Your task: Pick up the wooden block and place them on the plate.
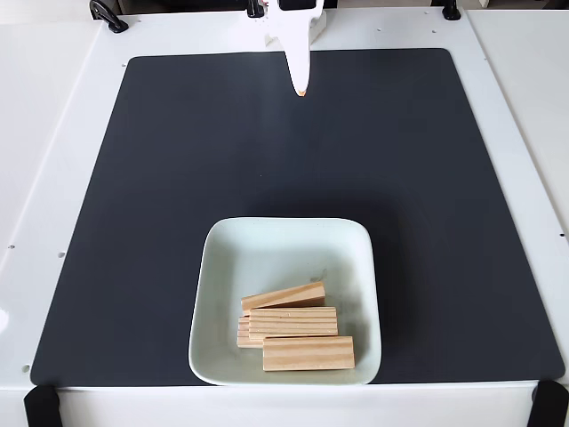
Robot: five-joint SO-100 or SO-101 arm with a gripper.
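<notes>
Plate: the plate (286, 258) sits on the near part of the black mat (178, 178), close to the mat's near edge and roughly centred across it, in the fixed view.
Blocks: the wooden blocks (293, 322) lie bunched in the near half of the plate, inside its rim. Three faces show plainly: one tilted block farthest from the near rim, one level block below it, and one block nearest the near rim, shifted a little to the right. A further end peeks out on the left under the middle one, so a fourth block probably lies beneath, though most of it is hidden.
Stacking: the blocks touch and overlap one another; none hangs over the plate's rim.
Mat: no block lies on the mat outside the plate.
Hand: the hand (301, 89) is well apart from the plate, at the far edge of the mat, its white tip pointing down toward the mat. It carries nothing; whether the fingers are parted or together I cannot tell, since they read as one narrow point.
Worktop: the white worktop (53, 133) surrounds the mat.
Progress: judged from this layout, the task looks finished or nearly so, with every visible block already on the plate and nothing left to fetch.
</notes>
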